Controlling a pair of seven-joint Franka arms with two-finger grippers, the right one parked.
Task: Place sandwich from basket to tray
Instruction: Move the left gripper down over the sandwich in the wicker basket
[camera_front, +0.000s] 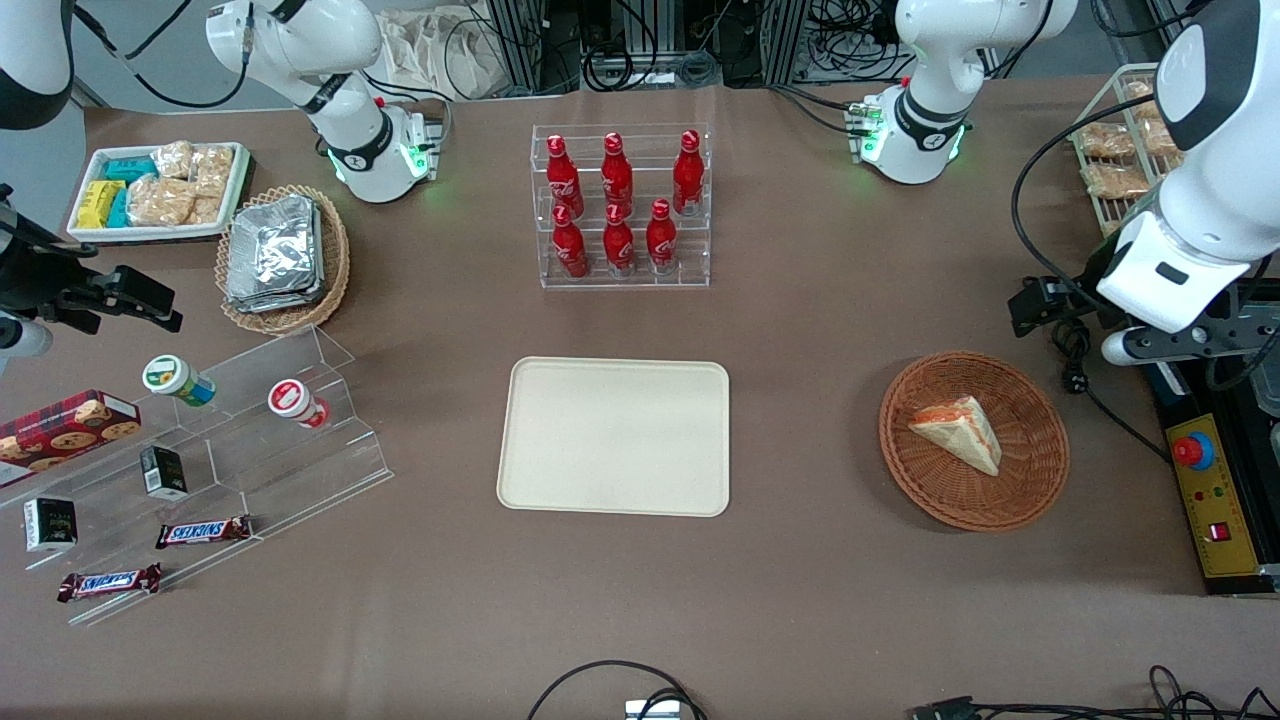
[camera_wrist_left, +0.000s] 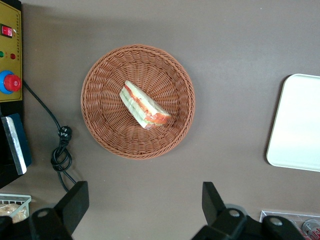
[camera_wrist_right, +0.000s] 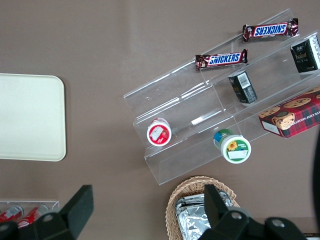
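Wide-spread gripper (camera_wrist_left: 145, 210) high above the table, pointing straight down, sandwich (camera_wrist_left: 144, 105) in basket (camera_wrist_left: 105, 85) below.

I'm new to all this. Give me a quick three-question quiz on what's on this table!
1. True or false: the sandwich already lies on the tray.
2. How many red bottles stand in the clear rack?
3. The gripper is: A) shut on the sandwich, B) open above the table near the basket, C) resting on the tray.

Key:
1. False; it lies in the basket.
2. Six.
3. B.
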